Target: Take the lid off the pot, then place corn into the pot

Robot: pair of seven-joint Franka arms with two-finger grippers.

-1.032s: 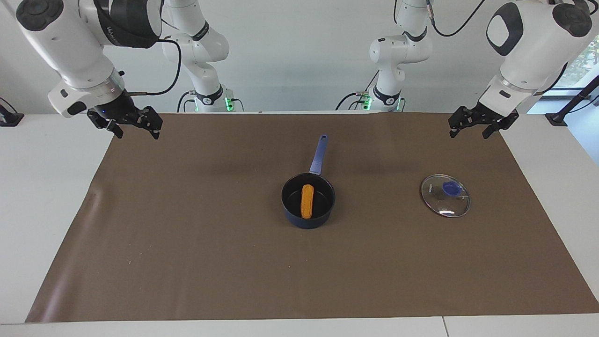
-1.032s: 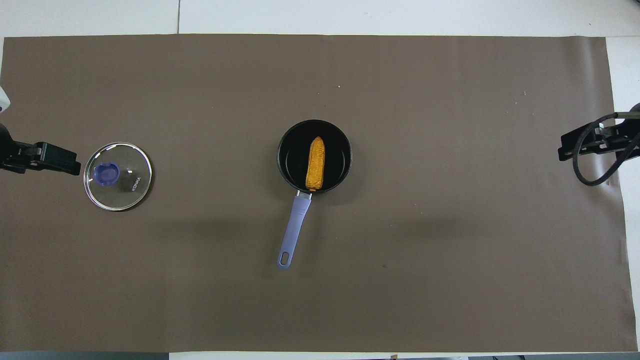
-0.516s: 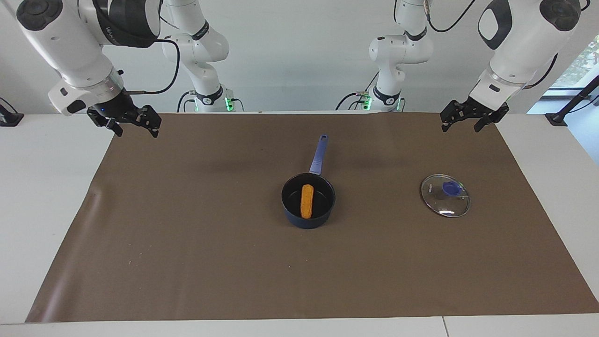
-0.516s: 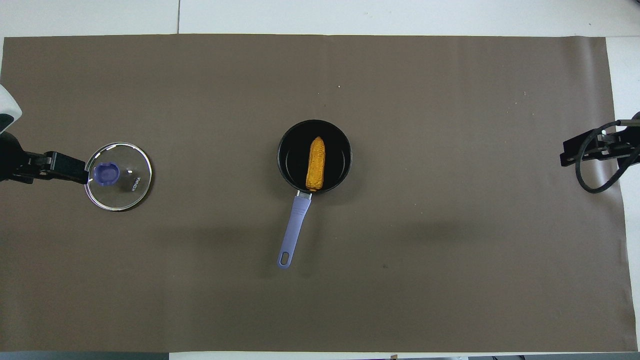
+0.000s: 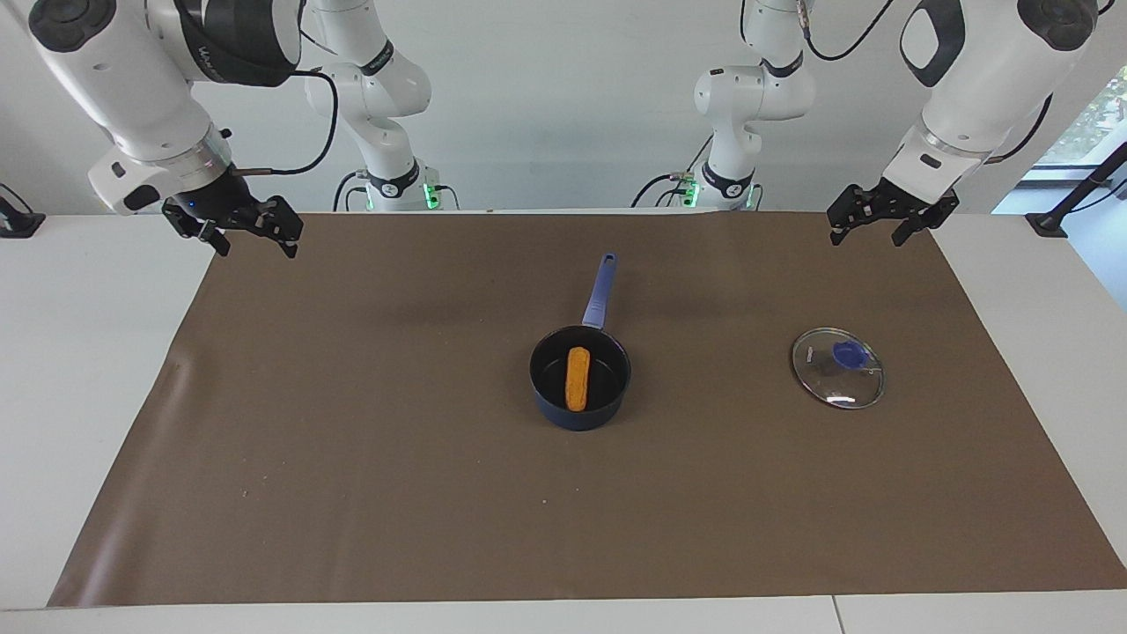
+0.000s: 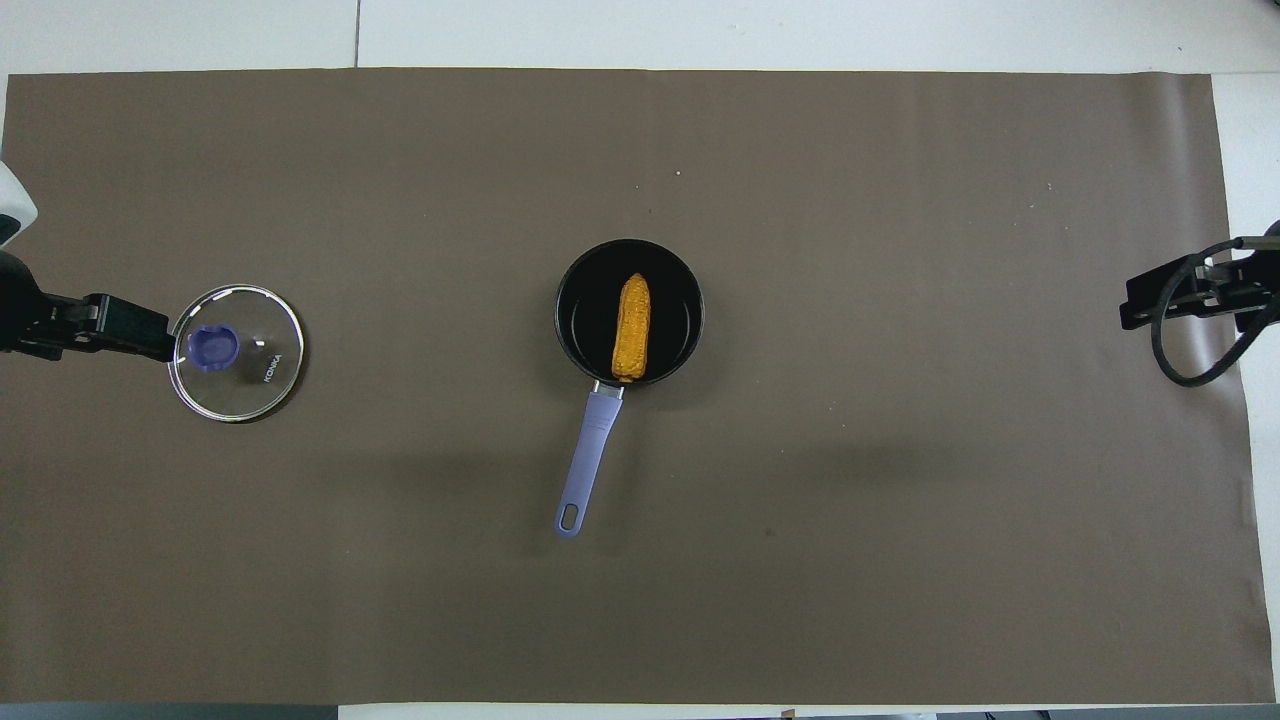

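Corn (image 5: 578,379) lies inside the pot (image 5: 580,401) at the middle of the brown mat (image 5: 352,423), tip toward twelve o'clock in the overhead view. We see the lid (image 5: 838,379) flat on the mat at the pot's nine o'clock there, well apart. Our left gripper (image 5: 883,217) and right gripper (image 5: 236,230) hang spread wide and hold nothing. We think both steps are done, so the arms just need to rest.
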